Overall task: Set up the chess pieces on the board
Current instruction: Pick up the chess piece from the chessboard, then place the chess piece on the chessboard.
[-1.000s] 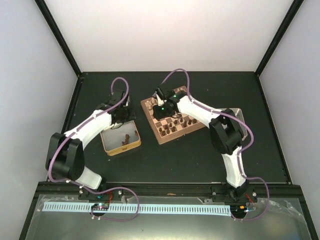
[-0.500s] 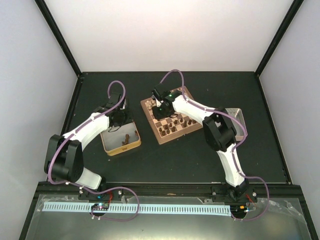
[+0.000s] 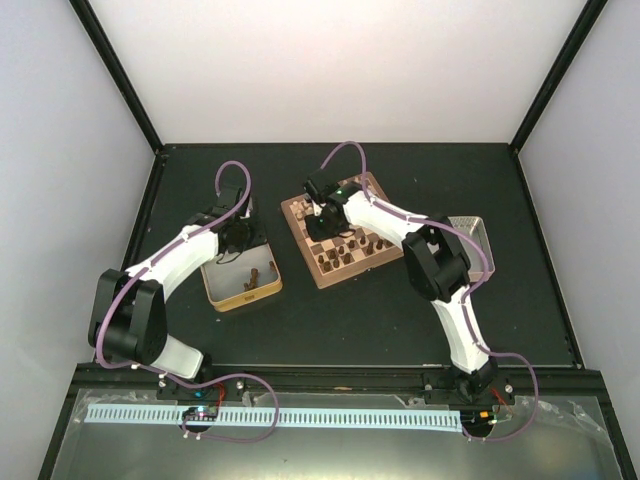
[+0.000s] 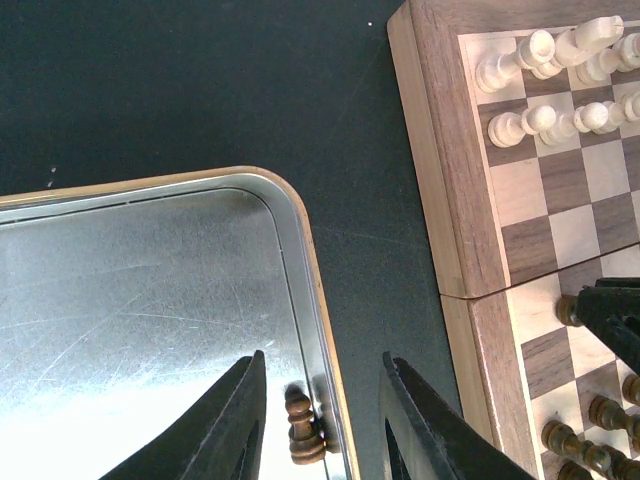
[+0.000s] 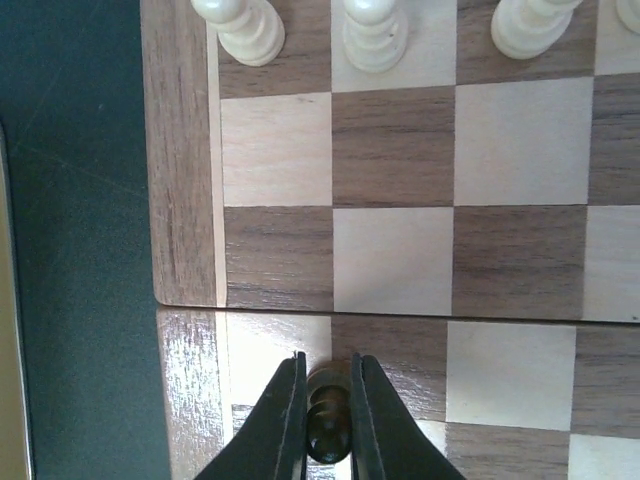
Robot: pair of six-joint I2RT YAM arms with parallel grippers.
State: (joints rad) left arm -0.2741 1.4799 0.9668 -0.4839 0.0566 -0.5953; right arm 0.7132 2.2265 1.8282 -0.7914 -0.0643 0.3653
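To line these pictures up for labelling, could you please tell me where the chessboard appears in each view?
Top external: the board lies at centre, tilted, right of the tin.
Left wrist: the board runs down the right side, beside the tin.
Right wrist: the board fills the frame; a dark chess piece sits between the jaws.
Shared landmark: the fold seam across the board, in both wrist views; indiscernible from above.

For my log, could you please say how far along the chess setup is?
Done: tiny dark-brown wooden chessmen stand on the square checked wooden board. In hand: the right claw grips one more chessman. Remaining: another sits in the silver metal tin under the open left claw.
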